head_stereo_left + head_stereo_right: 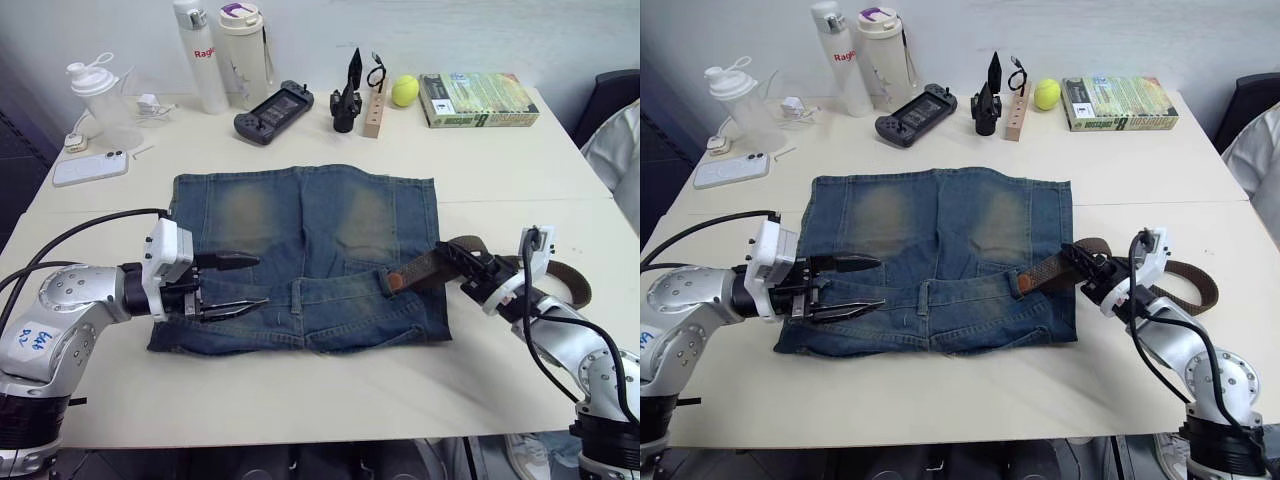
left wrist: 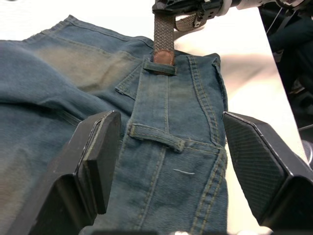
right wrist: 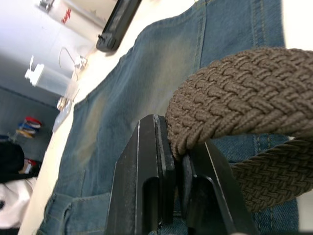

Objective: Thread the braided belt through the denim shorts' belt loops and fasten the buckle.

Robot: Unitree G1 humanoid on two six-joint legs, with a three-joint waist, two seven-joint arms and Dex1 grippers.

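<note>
Right wrist view: right pincer (image 3: 178,161) clamps the braided belt (image 3: 234,105); left wrist view: left pincer (image 1: 240,283) gapes over the denim shorts (image 1: 300,250)

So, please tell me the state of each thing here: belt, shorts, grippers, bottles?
braided belt: tip at the first belt loop, rest trailing on the table
denim shorts: flat, waistband toward the robot
left gripper: open, over the waistband
right gripper: shut on the belt
bottles: upright, capped

Red letters "Ragh", cut off at the edge, stand on the white bottle (image 1: 199,55); the book's (image 1: 477,99) cover text is unreadable.
</note>
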